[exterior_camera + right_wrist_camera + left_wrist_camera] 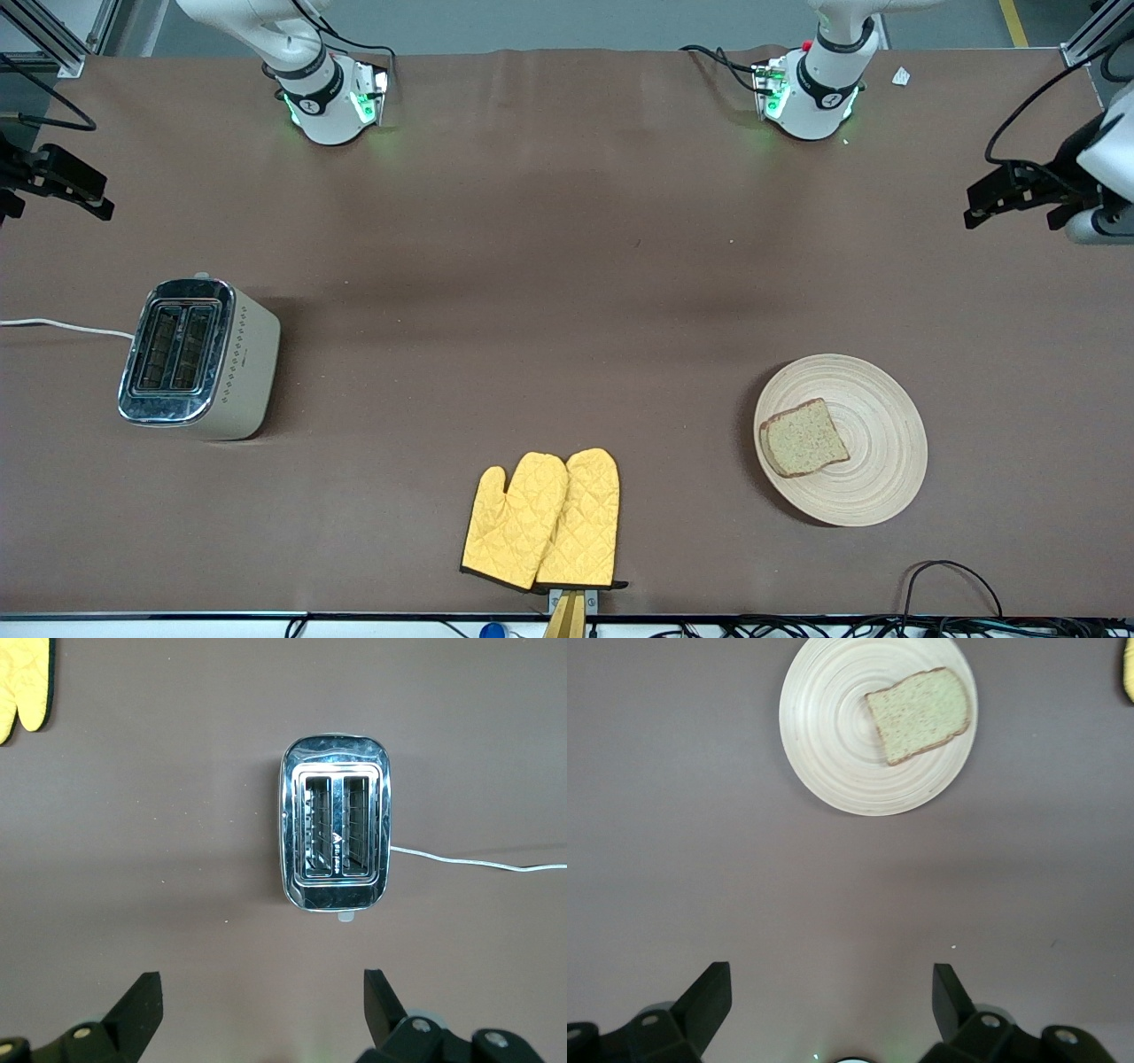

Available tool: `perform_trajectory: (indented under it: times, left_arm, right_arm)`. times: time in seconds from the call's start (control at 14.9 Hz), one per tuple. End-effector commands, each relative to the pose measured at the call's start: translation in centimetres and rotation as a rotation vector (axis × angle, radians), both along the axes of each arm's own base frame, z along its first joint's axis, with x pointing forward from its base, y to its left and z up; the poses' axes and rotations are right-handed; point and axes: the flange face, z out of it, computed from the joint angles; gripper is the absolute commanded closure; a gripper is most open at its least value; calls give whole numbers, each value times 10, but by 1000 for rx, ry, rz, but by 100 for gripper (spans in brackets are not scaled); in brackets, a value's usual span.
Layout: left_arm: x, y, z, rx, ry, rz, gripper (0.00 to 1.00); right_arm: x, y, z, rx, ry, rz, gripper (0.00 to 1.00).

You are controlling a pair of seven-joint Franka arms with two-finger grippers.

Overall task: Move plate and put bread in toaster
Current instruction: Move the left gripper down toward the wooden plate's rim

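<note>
One bread slice lies flat on the plate, off-centre toward the rim that faces the right arm's end. Plate sits on the brown surface at the left arm's end, near the front camera's edge. In the left wrist view the bread shows whole and the plate is cut off by the top edge, nothing touching them.

Toaster stands upright at the right arm's end, well apart from the plate, both slots empty, white cord running off the surface edge. Right wrist view looks straight down on the toaster and its chrome top.

Two yellow oven mitts lie side by side between toaster and plate, nearest the front camera.

Left gripper hangs high over bare surface at the left arm's end, pointing down, fingers spread wide, holding nothing. Right gripper same pose over bare surface at its own end, by the toaster, fingers spread wide, empty. In the front view both arms rise from their bases out of frame, with the left hand and right hand showing at the side edges.
</note>
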Motion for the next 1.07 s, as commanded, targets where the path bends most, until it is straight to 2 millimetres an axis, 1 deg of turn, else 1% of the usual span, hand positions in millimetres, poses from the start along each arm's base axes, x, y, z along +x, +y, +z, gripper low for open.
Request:
perform_trajectory:
  times: [0.0,0.13,0.2,0.34,0.4,0.54,0.6,0.74,0.81,0.87,0.94,1.01]
  left_arm:
    - [29,28,-30,-95,43,9,0]
    - [45,53,-59,-153,52,58,0]
    - [52,66,-78,-170,74,71,0]
    - [64,91,-125,-242,133,99,0]
    - [70,108,-147,-282,147,133,0]
    - [80,135,-191,-364,171,190,0]
    - [83,148,-208,-396,169,216,0]
    - [86,166,-241,-462,184,252,0]
    - [88,178,-258,-506,178,278,0]
    - [90,185,-280,-559,181,308,0]
    - [92,186,-300,-628,192,338,0]
    - [92,193,-322,-700,202,380,0]
  right_arm:
    - [-2,1,4,0,-11,1,0]
    - [-2,2,4,0,-12,3,0]
    - [-1,3,3,0,-11,4,0]
    - [-1,4,3,0,-11,4,0]
    - [-1,5,3,0,-11,6,0]
    - [-1,5,3,1,-13,6,0]
    - [-1,7,3,1,-13,9,0]
    - [-1,8,3,3,-13,11,0]
    - [-1,8,3,3,-13,11,0]
    - [-1,7,3,4,-12,10,0]
    - [-1,6,3,7,-11,7,0]
    - [-1,6,2,9,-9,9,0]
